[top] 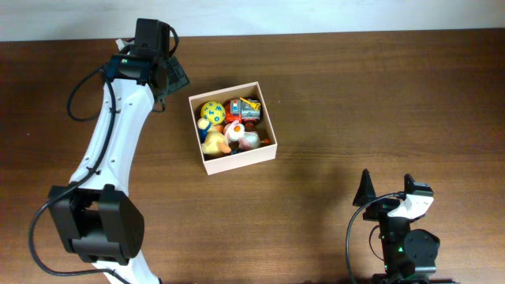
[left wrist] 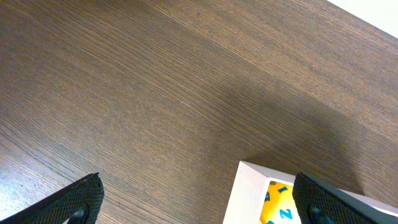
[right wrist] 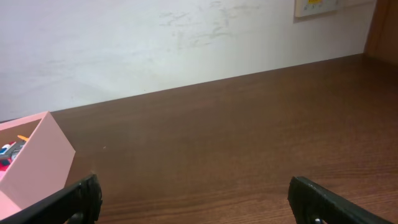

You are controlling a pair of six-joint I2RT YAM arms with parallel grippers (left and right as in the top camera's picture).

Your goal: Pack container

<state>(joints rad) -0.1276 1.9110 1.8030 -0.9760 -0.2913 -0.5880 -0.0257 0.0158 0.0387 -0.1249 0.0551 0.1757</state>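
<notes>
The container is a square, shallow open-top cardboard box with light pink walls, at the middle of the table. It holds several small toys: a yellow ball with blue marks, a red toy truck, a yellow plush. My left gripper is open and empty, just left of and behind the box's far left corner. In the left wrist view its fingertips straddle the box corner and the ball. My right gripper is open and empty near the front right; its fingers show in the right wrist view.
The brown wooden table runs to a white wall at the back. The box's side shows at the left edge of the right wrist view. A light wall plate is at the upper right there.
</notes>
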